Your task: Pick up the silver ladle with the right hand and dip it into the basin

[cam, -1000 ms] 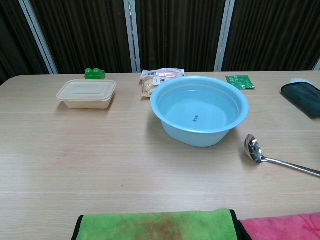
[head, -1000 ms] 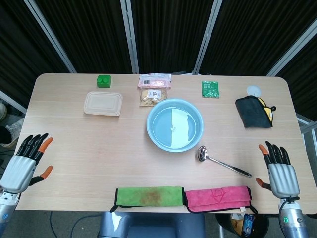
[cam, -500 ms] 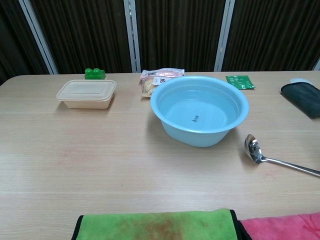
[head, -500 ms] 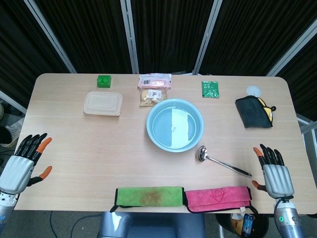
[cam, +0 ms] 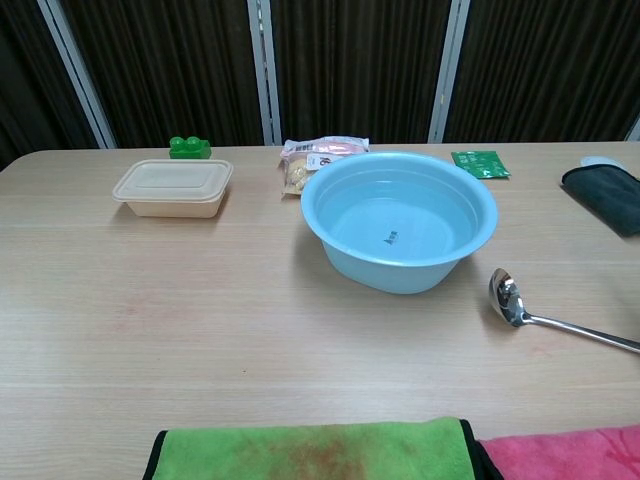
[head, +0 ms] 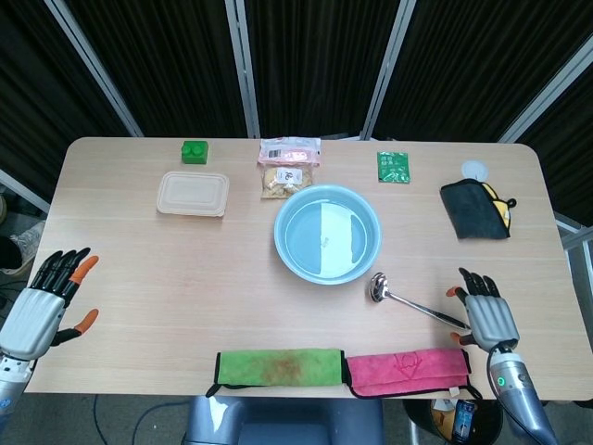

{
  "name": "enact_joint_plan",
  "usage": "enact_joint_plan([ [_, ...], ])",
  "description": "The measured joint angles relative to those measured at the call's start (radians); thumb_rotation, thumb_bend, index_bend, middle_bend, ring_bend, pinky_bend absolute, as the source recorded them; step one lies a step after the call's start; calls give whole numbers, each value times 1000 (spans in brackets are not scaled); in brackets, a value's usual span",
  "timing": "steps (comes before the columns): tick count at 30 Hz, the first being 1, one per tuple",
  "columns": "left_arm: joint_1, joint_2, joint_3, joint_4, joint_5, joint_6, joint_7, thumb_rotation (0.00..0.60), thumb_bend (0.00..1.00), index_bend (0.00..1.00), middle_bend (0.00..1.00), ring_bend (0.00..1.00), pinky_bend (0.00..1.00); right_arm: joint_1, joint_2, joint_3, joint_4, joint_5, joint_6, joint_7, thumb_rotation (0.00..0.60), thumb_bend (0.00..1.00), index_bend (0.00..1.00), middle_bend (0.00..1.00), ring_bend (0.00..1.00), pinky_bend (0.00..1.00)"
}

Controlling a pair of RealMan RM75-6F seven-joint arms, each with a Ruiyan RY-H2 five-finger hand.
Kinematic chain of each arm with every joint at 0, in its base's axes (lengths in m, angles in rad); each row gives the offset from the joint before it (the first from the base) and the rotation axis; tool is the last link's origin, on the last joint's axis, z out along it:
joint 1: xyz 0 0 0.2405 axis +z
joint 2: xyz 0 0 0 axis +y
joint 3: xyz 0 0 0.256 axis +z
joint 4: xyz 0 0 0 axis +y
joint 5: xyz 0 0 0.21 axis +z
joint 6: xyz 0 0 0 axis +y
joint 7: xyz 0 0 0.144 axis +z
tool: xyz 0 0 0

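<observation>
Since the earlier frame, the right hand (head: 485, 317) has slid inward, fingers apart, to the silver ladle (head: 415, 303) handle's end; left hand (head: 46, 303) spread, empty. Chest view: ladle right of the blue basin (cam: 399, 230) on the table (cam: 200, 300).

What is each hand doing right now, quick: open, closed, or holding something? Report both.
Left hand: open, fingers spread, holding nothing.
Right hand: open, fingers spread, at the ladle handle's end, not gripping it.
</observation>
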Motion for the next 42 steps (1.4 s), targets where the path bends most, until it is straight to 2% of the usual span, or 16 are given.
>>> enact_joint_plan([
  [8,-7,-2,-5,9,-9,-11,-17,600,314,13,0,0,0,88,-74,35,112,124,-98,-28,600,119,428,0,0,0],
  [16,-11,-2,-4,17,-5,-10,-36,600,316,56,0,0,0,107,-114,31,170,146,-123,-18,600,124,489,0,0,0],
  [23,-11,-1,-4,19,-3,-4,-54,600,316,73,0,0,0,109,-153,13,212,150,-135,24,600,127,489,0,0,0],
  [42,-11,9,-3,31,-4,4,-84,600,315,74,0,0,0,158,-231,4,292,183,-180,4,600,174,488,0,0,0],
])
